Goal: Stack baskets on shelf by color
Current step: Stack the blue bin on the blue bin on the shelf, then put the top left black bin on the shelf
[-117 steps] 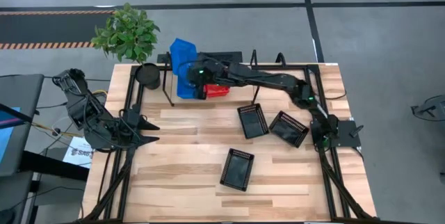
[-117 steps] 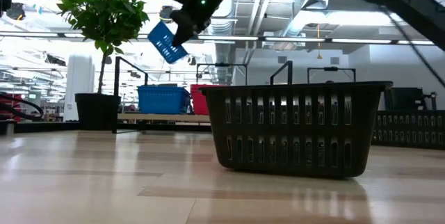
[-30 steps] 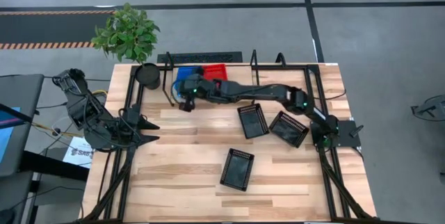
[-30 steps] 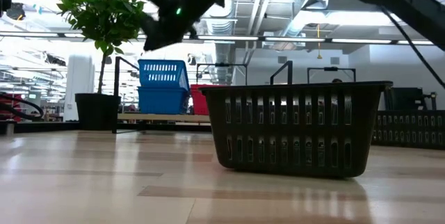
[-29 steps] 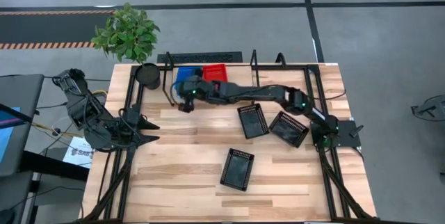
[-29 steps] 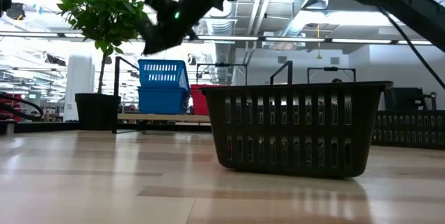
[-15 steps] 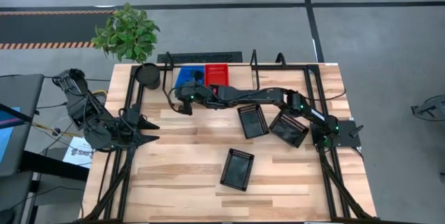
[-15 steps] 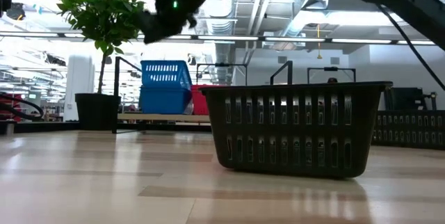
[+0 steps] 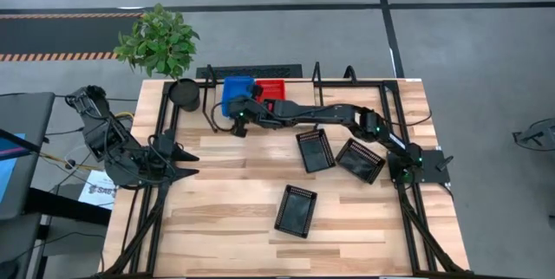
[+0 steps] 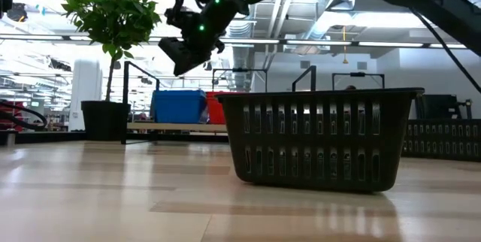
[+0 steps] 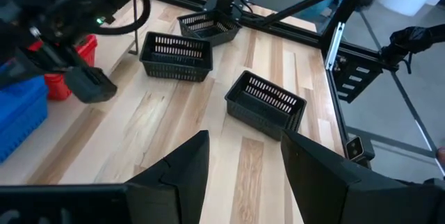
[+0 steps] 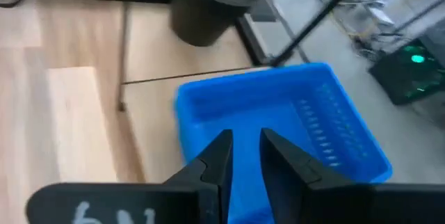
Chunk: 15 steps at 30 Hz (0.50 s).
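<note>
Two blue baskets (image 9: 238,92) sit nested on the shelf (image 10: 143,127) at the table's far edge, with the red baskets (image 9: 274,90) beside them on the right. My right gripper (image 9: 237,126) hovers above the near edge of the blue stack (image 12: 278,120). Its fingers are a little apart and hold nothing; in the low view the right gripper (image 10: 180,65) is clear above the stack. Three black baskets (image 9: 314,150) (image 9: 360,159) (image 9: 296,210) stand on the tabletop. My left gripper (image 9: 192,165) waits open at the table's left edge.
A round black plant pot (image 9: 183,94) with a leafy plant (image 9: 159,38) stands at the far left corner, next to the shelf's black hoop (image 9: 208,106). The nearest black basket (image 10: 319,138) fills the low view. Bare wood lies on the table's near left part.
The upper blue basket, which sat high and askew on the lower one, has dropped down and now nests in it. My right gripper has moved slightly toward the table's right and come lower, staying above the stack's near edge.
</note>
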### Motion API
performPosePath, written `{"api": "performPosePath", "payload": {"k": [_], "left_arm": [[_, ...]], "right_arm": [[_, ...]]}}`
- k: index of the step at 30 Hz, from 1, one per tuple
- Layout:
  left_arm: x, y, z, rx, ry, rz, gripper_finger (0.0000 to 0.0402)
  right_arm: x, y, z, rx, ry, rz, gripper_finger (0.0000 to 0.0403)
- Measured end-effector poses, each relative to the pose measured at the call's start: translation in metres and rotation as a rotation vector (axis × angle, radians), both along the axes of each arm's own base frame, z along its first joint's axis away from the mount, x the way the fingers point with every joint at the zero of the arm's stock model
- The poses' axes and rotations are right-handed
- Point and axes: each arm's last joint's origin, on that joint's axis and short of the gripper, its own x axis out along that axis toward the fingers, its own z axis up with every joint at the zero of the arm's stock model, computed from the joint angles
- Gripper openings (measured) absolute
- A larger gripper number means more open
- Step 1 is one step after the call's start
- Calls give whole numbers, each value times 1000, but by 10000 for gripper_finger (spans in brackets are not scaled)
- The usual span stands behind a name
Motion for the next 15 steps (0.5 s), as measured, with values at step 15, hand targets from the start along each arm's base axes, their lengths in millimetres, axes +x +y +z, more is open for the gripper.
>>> {"api": "performPosePath", "payload": {"k": [15], "left_arm": [[1,0,0,11,-13,26,167]], "right_arm": [[-49,38,94,-50,14,120,94]]}}
